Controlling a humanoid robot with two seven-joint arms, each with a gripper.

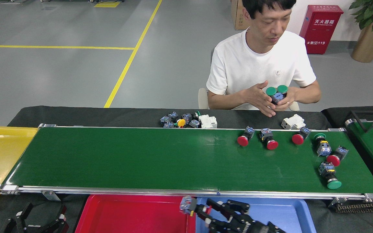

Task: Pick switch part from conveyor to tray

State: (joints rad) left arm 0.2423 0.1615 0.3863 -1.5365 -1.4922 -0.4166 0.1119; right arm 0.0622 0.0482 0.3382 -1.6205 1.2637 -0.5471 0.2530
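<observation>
Switch part [188, 205] sat pinched in the right hand [202, 213], hanging over the seam between the red tray [134, 213] and the blue tray [280, 210]. Left hand [36, 220] rested spread wide. Beyond lay the conveyor [141, 155], carrying six more switches [268, 139].

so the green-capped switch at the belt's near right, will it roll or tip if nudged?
Green-capped switch lies on its side on the conveyor. The round cap probably lets it roll in an arc; the blocky body should stop it soon. Likely rigid plastic and light, so it may skid.
</observation>
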